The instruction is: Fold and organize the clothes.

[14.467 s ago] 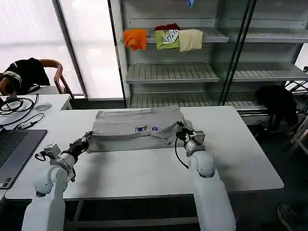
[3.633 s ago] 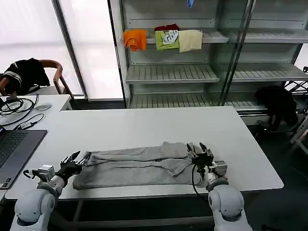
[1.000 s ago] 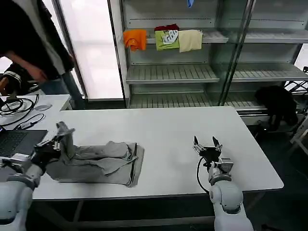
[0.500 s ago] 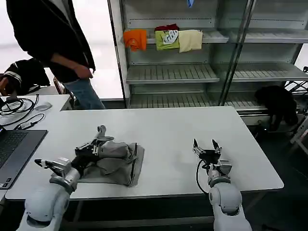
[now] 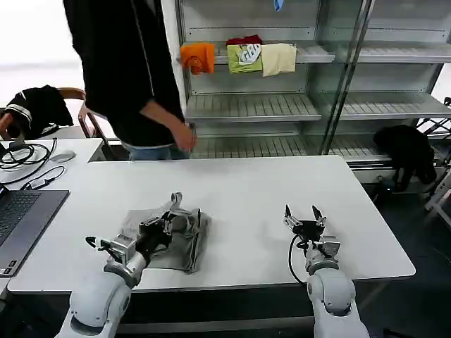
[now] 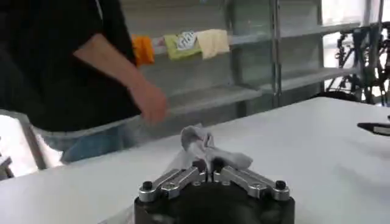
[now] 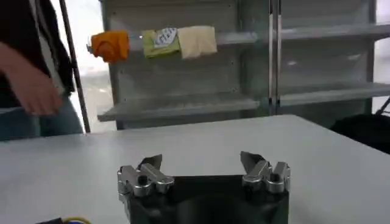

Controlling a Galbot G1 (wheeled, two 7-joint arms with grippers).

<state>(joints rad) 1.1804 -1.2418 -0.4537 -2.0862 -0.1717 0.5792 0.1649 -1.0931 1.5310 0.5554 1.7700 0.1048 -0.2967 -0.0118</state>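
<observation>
Grey shirt [image 5: 165, 232], bunched & half-folded, lies on the surface [image 5: 239, 183] at robot's left. Left gripper [image 5: 163, 227] over it, jaws opening at a raised fold. Right gripper [image 5: 304, 220], jaws wide open & empty, well apart; left arm far nearer.

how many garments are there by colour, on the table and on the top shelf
grey shirt on the table, at the left gripper: 1
orange garment on the shelf: 1
green garment on the shelf: 1
cream garment on the shelf: 1
red garment on the shelf: 1
total: 5
</observation>
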